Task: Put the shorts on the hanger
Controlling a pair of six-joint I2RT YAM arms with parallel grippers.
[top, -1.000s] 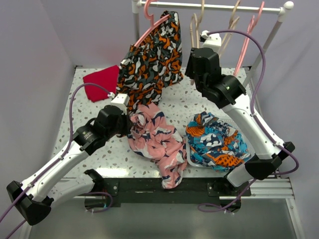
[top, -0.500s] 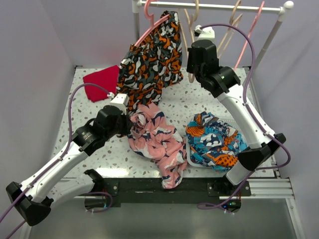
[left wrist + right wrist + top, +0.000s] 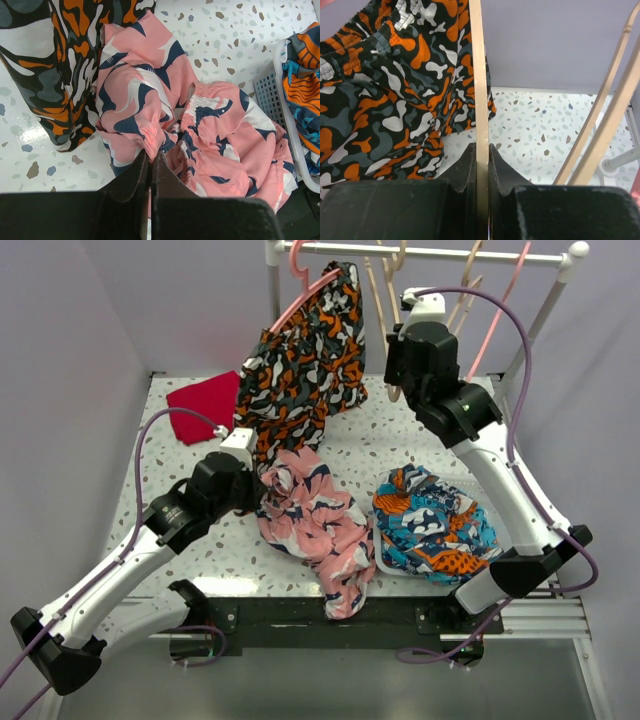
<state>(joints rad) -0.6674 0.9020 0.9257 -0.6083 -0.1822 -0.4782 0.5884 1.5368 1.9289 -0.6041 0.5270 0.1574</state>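
Note:
The pink shorts (image 3: 315, 525) with navy-and-white print lie crumpled on the table, one end draped over the front edge. My left gripper (image 3: 262, 490) is shut on a fold at their upper left; the left wrist view shows the jaws (image 3: 151, 152) pinching pink fabric (image 3: 210, 130). My right gripper (image 3: 393, 362) is raised near the rail, shut on the thin beige hanger (image 3: 378, 300), whose hook is at the rail. In the right wrist view the jaws (image 3: 482, 150) clamp the hanger's straight bar (image 3: 479, 75).
An orange-black-white garment (image 3: 305, 350) hangs on a pink hanger from the rail (image 3: 430, 252). More beige hangers (image 3: 465, 290) and a pink hanger (image 3: 505, 300) hang to the right. A red cloth (image 3: 205, 405) lies back left. A white basket (image 3: 385, 562) holds blue-orange cloth (image 3: 435, 520).
My right gripper has moved up toward the rail and shut on the beige hanger, then moved slightly right with it. The left arm and the shorts have not moved.

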